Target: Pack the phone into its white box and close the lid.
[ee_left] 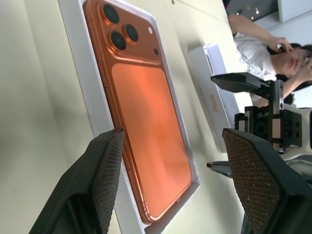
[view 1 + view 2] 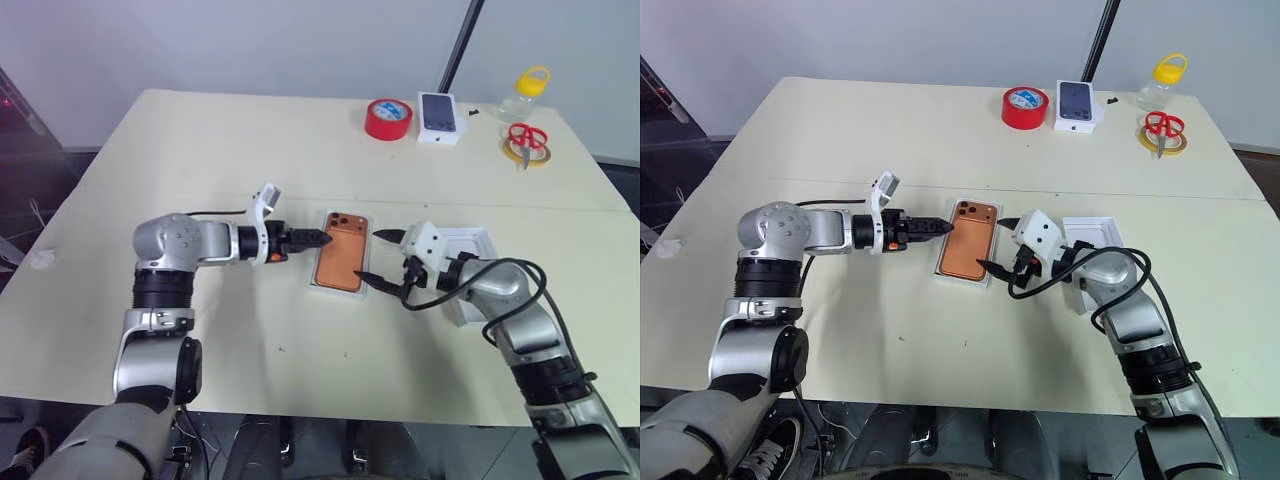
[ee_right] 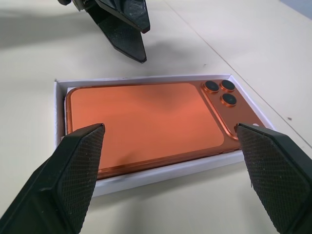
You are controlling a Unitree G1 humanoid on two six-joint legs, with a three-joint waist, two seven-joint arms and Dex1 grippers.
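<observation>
At the middle of the counter (image 2: 200, 140), you've got the phone (image 2: 340, 252) lying camera-side up inside the white box (image 2: 318, 283), lens cluster toward twelve o'clock, the tray's white rim showing along its sides. Your left tool (image 2: 318, 238) sits at nine o'clock of the phone, tips level with the lens end and just beside the tray's edge; in the head views the fingers look nearly together, but your left wrist view shows the pads (image 1: 105, 175) spread with nothing between them, the phone lying past them. Your right tool (image 2: 380, 255) is at three o'clock of the phone, fingers wide apart, one tip near the upper edge and the other by the lower corner, gripping nothing; from its wrist view the two pads (image 3: 78, 170) frame only the middle of the tray. I can't tell whether either tip touches the cardboard. The lid (image 2: 470, 258) lies hollow side up at three o'clock, partly behind your right arm. Far across at one o'clock you have a red tape roll (image 2: 389, 118), a small white box with a dark phone picture (image 2: 439, 117), red scissors (image 2: 524, 139) on a yellow ring, and a jar with a yellow cap (image 2: 527, 92).
</observation>
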